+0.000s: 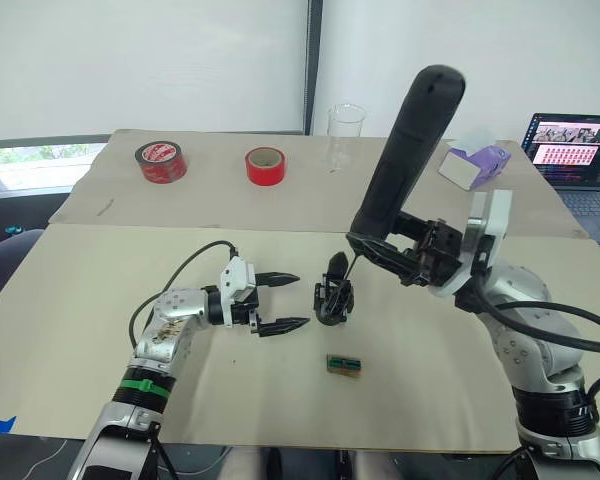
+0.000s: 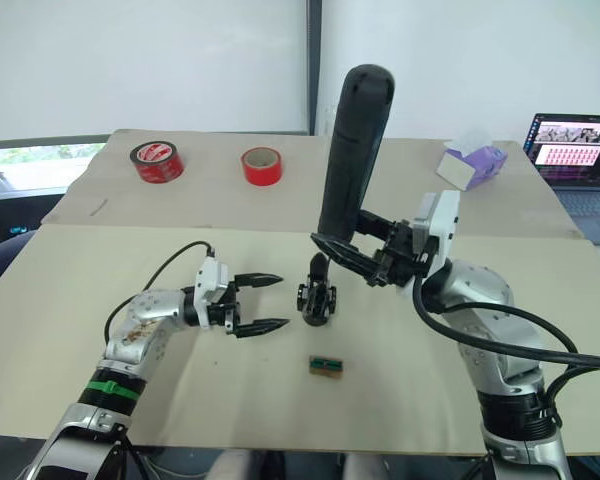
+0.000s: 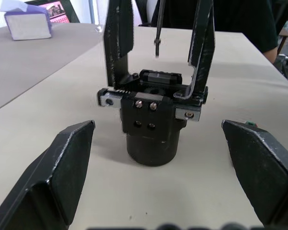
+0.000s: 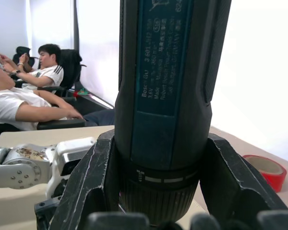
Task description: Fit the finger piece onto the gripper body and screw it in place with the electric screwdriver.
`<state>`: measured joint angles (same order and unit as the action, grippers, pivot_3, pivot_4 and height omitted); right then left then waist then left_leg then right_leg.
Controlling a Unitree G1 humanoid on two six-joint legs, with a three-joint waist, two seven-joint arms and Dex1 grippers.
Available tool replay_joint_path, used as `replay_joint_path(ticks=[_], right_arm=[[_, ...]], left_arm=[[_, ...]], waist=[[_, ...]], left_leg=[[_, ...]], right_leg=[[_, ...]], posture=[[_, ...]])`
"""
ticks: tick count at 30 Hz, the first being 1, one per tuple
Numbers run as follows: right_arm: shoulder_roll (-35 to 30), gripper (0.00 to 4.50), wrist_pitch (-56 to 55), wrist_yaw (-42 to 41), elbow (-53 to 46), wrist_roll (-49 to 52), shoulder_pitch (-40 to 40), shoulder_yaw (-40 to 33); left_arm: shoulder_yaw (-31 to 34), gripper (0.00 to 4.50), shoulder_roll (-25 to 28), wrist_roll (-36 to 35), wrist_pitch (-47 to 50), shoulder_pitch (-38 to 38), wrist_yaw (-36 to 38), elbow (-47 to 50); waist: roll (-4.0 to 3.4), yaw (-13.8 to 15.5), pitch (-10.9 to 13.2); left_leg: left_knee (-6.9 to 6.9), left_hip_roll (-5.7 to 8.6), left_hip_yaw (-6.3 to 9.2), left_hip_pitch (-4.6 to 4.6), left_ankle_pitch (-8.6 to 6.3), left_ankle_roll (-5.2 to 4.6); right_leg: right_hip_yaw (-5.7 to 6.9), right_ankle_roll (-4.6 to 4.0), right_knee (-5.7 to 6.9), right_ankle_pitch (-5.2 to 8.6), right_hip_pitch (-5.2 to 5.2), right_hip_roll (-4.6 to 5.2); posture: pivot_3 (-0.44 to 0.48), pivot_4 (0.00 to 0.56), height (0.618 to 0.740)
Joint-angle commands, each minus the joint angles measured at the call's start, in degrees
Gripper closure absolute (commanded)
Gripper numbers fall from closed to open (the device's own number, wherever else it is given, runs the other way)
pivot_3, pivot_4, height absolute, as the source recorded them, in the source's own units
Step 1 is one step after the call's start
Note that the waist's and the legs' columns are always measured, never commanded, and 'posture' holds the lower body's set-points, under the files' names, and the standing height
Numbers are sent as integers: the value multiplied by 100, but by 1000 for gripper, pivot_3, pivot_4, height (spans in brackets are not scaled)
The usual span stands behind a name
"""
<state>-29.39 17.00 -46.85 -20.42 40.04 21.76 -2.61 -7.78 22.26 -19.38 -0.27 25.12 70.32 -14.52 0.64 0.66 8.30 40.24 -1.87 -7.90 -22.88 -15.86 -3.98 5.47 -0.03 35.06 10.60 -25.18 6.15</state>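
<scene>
The gripper body (image 1: 333, 300) stands upright on its round base mid-table. Two black fingers rise from it in the left wrist view, and I cannot tell which one is the finger piece. My left gripper (image 1: 302, 300) is open just left of the body, its fingers (image 3: 62, 172) pointing toward the body without touching it. The electric screwdriver (image 1: 410, 150) is held nearly upright, leaning right, with my right gripper (image 1: 380, 252) shut on its lower end. Its thin bit (image 3: 157, 33) hangs just above the top of the body.
A small green-brown block (image 1: 344, 365) lies in front of the body. Two red tape rolls (image 1: 161, 161) (image 1: 265, 166), a clear beaker (image 1: 346, 125), a purple tissue box (image 1: 475, 165) and a laptop (image 1: 575, 150) sit on the far table. Seated people (image 4: 19, 96) are beyond the table.
</scene>
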Motion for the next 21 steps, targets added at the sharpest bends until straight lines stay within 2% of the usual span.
replay_joint_path(ticks=[1,21], right_arm=[[70,2593,-132,-106,-66,13,247,-91],[302,2593,106,-329,-29,4,402,133]], left_arm=[[-26,0,-74,106,-124,151,-112,27],[-205,0,-106,400,-101,227,-199,-49]], waist=[[0,0,0],[0,-6,0]], left_leg=[[0,0,0,0,0,0],[0,-1,1,0,0,-1]], right_leg=[[0,0,0,0,0,0],[1,-1,1,-1,-1,0]], posture=[[0,150,740],[0,150,740]])
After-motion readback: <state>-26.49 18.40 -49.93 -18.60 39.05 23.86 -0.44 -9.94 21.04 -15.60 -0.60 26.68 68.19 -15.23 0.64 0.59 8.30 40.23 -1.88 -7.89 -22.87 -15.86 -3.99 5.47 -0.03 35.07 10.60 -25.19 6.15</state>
